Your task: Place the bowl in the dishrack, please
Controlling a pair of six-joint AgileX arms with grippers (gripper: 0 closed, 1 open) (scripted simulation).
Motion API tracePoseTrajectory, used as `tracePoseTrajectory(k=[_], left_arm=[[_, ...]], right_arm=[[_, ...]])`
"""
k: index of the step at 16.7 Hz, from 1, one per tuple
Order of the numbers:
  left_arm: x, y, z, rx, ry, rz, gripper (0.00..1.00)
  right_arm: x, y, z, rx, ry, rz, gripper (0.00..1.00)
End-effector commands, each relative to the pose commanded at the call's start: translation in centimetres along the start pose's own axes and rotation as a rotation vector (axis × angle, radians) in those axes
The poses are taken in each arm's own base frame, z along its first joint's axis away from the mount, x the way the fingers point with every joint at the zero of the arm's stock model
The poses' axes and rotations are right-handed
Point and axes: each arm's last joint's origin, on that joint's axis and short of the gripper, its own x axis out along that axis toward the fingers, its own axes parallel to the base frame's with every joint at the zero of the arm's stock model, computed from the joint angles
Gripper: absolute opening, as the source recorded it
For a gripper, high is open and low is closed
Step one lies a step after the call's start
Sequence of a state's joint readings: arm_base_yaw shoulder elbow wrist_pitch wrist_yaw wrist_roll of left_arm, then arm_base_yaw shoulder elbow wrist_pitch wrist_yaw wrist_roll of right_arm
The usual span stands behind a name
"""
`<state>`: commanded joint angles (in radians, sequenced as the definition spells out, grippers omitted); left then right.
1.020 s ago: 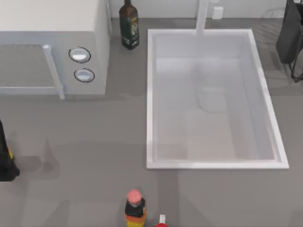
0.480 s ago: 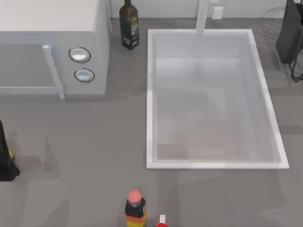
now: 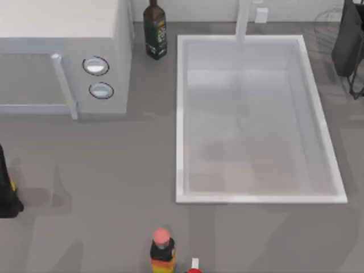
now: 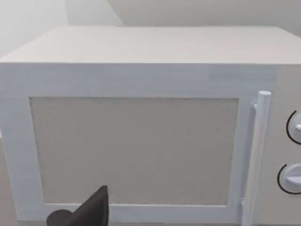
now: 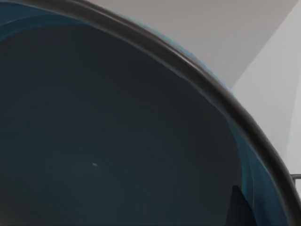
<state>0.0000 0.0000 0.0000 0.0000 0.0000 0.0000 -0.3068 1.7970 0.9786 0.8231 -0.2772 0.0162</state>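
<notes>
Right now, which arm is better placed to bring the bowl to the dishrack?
Right, I think. Its wrist camera sits close against the bowl, and part of the dishrack is at the top view's upper right. The left arm faces the microwave.

Grey counter [image 3: 114, 170] (microwave [image 3: 62, 57], bottles [image 3: 154, 31])

Cut off and hidden parts across the three views

In the top view, the microwave [image 3: 62, 57] runs off the left and upper edges, the dark green bottle [image 3: 154, 31] loses its cap at the upper edge, the red-capped bottle [image 3: 162, 250] is cropped at the lower edge, and a dark dishrack part [image 3: 348, 40] runs off the right edge with thin wires [image 3: 333, 17] beside it too faint to identify. In the right wrist view the bowl [image 5: 117, 141] overruns the edges, so its full outline and its grip are hidden. In the left wrist view one dark finger [image 4: 89, 214] of the left end effector is cropped by the lower edge.
</notes>
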Motion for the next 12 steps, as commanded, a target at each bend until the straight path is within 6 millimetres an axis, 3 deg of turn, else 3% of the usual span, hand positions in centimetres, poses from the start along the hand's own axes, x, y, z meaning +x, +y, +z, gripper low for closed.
tracePoseTrajectory(k=[4,12], left_arm=[[0.0,0.0,0.0,0.0,0.0,0.0,1.0],[0.0,0.0,0.0,0.0,0.0,0.0,1.0]], right_arm=[[0.0,0.0,0.0,0.0,0.0,0.0,0.0],[0.0,0.0,0.0,0.0,0.0,0.0,0.6]])
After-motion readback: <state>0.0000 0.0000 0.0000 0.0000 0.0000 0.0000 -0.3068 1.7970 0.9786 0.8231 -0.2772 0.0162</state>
